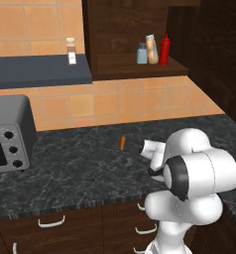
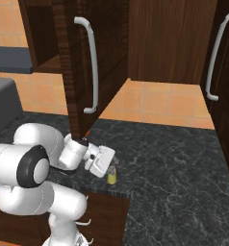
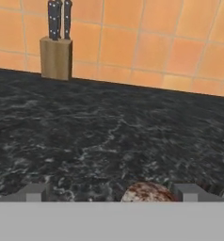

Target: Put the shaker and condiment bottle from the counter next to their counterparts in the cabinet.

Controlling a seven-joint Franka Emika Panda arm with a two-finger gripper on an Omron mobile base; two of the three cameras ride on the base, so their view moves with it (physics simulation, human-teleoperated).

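Gripper is seen low over the counter in the right base view, with the shaker standing just under it at 5 o'clock.

From the hand camera, the fingertips are spread wide, and the speckled cap of the shaker is seen between them, ungrasped. A knife block is placed at 11 o'clock.

In the left base view, the condiment bottle is set on the cabinet shelf, beside the counterparts.

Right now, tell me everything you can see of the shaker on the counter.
The shaker is small, squat, yellow-green and translucent-looking, standing upright on the black marbled counter near its front edge. The gripper sits right over it, hiding its top. In the hand view, a speckled reddish-brown dome, apparently its top, lies between the fingertips. Whether the fingers touch it is unclear.
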